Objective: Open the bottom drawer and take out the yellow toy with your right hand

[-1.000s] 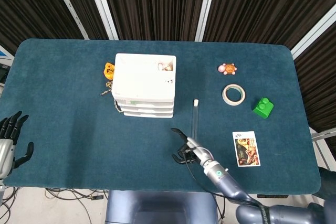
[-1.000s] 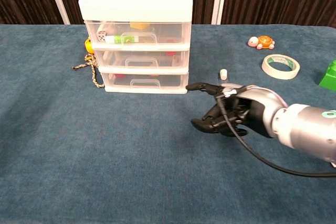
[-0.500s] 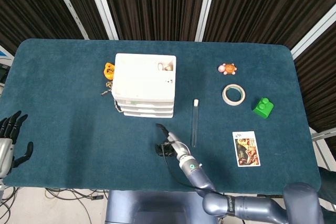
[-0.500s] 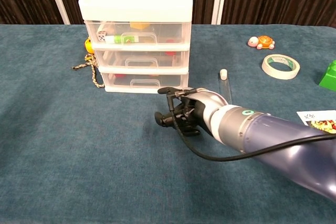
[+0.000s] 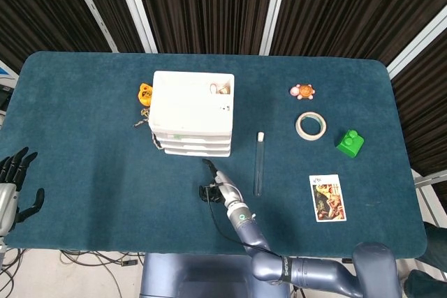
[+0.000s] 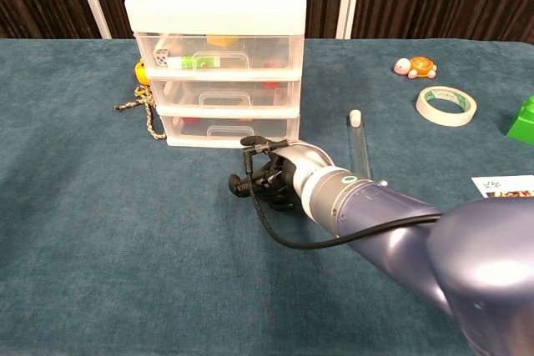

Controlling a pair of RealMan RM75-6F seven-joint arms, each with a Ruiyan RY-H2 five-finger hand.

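Observation:
The white three-drawer unit [image 5: 192, 113] stands left of the table's middle. Its bottom drawer [image 6: 227, 129] is closed, and its clear front shows a red shape and a yellowish-orange one. A yellow item [image 6: 221, 39] lies in the top drawer. My right hand [image 6: 269, 174] hovers just in front of the bottom drawer's right end, one finger stretched toward it and the others curled, holding nothing. From above, the right hand [image 5: 213, 185] sits a short gap from the unit. My left hand [image 5: 14, 186] stays at the table's left edge with its fingers spread.
An orange toy [image 5: 145, 93] and a rope [image 6: 148, 114] lie left of the unit. A glass tube [image 5: 259, 162] lies right of my hand. Farther right are a turtle toy [image 5: 303, 91], tape roll [image 5: 310, 125], green block [image 5: 349, 142] and picture card [image 5: 327, 198].
My right hand has moved left and forward, from near the tube to just in front of the bottom drawer. The left hand and the drawers are unchanged.

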